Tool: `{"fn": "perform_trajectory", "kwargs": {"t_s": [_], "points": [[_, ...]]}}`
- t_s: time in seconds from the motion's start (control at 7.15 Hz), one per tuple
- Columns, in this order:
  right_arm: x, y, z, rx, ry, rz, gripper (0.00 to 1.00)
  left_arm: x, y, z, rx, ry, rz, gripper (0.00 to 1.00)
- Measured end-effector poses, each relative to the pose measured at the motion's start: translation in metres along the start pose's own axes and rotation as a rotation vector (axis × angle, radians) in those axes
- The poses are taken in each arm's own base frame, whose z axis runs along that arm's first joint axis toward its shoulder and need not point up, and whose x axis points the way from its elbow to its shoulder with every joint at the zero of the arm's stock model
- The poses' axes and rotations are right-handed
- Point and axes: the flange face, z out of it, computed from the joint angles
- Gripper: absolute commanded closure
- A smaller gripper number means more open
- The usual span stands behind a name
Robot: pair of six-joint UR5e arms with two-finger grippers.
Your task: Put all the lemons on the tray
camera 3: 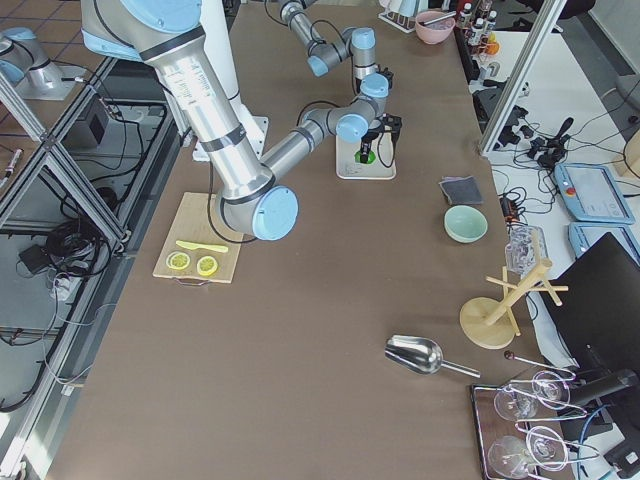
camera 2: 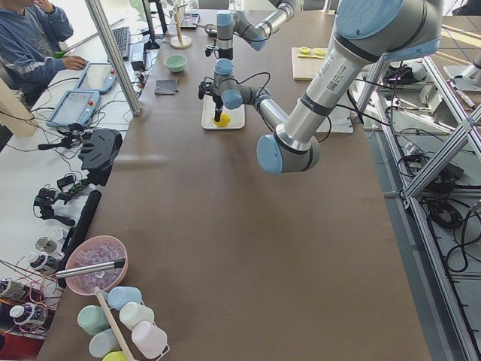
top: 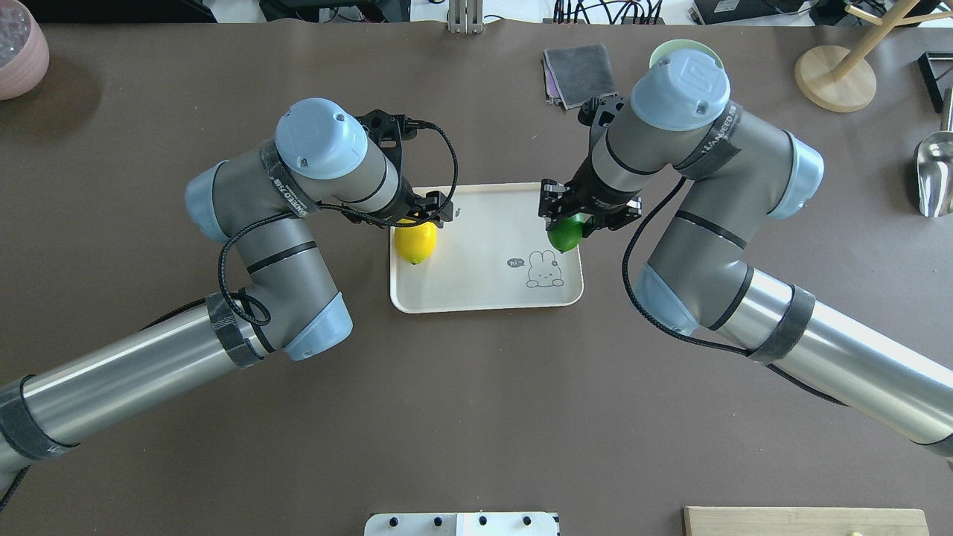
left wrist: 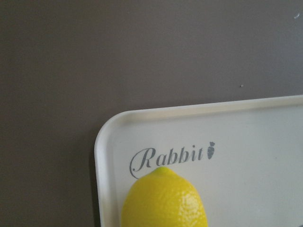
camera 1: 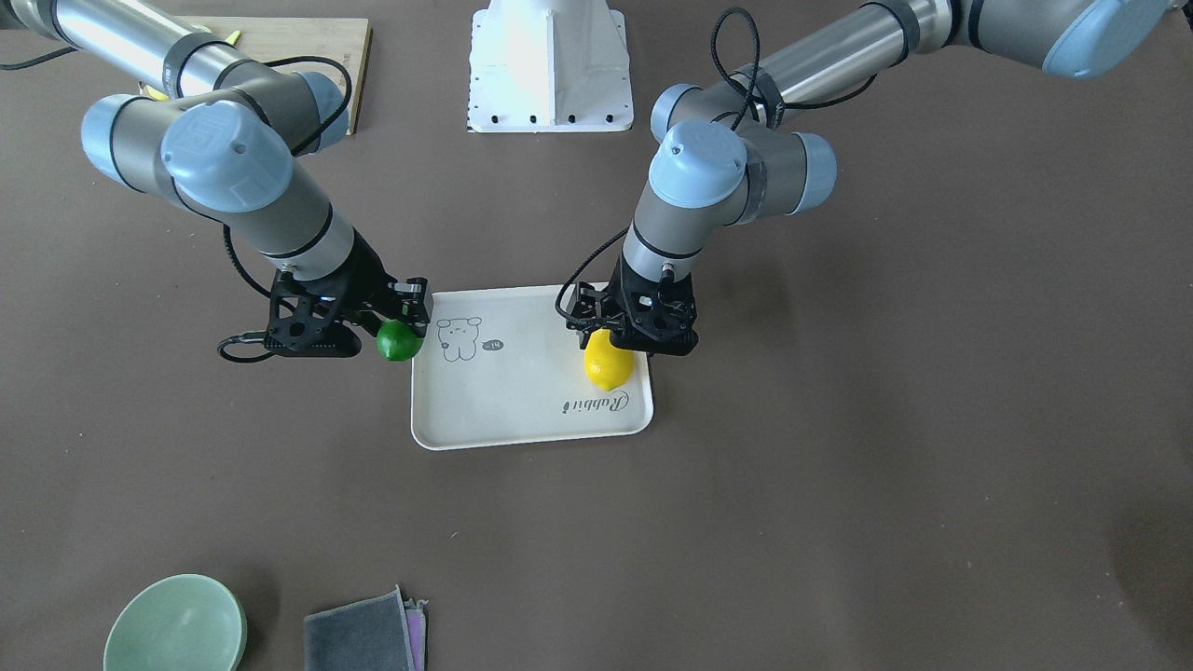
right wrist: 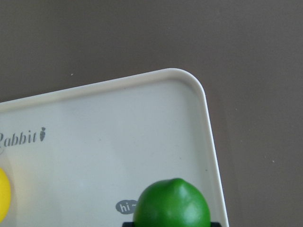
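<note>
The off-white tray (camera 1: 531,410) with the rabbit drawing lies mid-table. My left gripper (camera 1: 623,340) is open above the bright yellow lemon (camera 1: 608,362), which lies in the tray's corner by the "Rabbit" script; the lemon also shows in the overhead view (top: 415,242) and the left wrist view (left wrist: 164,201). My right gripper (camera 1: 403,326) is shut on the glossy green lemon (camera 1: 399,341) at the tray's opposite edge, next to the rabbit drawing. The green lemon also shows in the overhead view (top: 564,232) and the right wrist view (right wrist: 173,204). The right wrist view barely shows the fingertips.
A pale green bowl (camera 1: 175,624) and a folded grey cloth (camera 1: 363,634) lie at the operators' edge. A wooden cutting board (camera 3: 195,250) with lemon slices sits near the robot's right. A metal scoop (top: 934,175) and a wooden stand (top: 834,67) are far right.
</note>
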Motion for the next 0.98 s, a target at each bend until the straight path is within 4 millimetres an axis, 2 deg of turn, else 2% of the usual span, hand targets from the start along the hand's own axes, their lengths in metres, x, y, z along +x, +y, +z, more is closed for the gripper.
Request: {"fn": "perform_trajectory", "kwargs": {"t_s": [0.14,0.28,0.56,0.7,0.84,0.98], "points": [[-0.015,0.001,0.010,0.021,0.014,0.003,1.00,-0.002,-0.003,-0.005,0.006,0.003,-0.002,0.02],[-0.024,0.000,0.018,0.038,0.027,0.011,0.01,-0.005,-0.006,-0.008,0.012,0.004,-0.004,0.02],[-0.028,-0.004,0.026,0.055,0.033,0.034,0.00,-0.021,-0.009,-0.013,0.019,-0.004,-0.004,0.02],[-0.022,-0.006,0.023,0.068,0.028,0.042,0.00,-0.037,-0.010,-0.020,0.020,-0.010,0.016,0.02],[-0.003,-0.012,0.012,0.080,0.023,0.054,0.00,-0.061,-0.012,-0.031,0.012,-0.018,0.041,0.02],[0.039,-0.021,-0.011,0.084,0.018,0.070,0.00,-0.092,-0.014,-0.047,0.002,-0.025,0.070,0.02]]}}
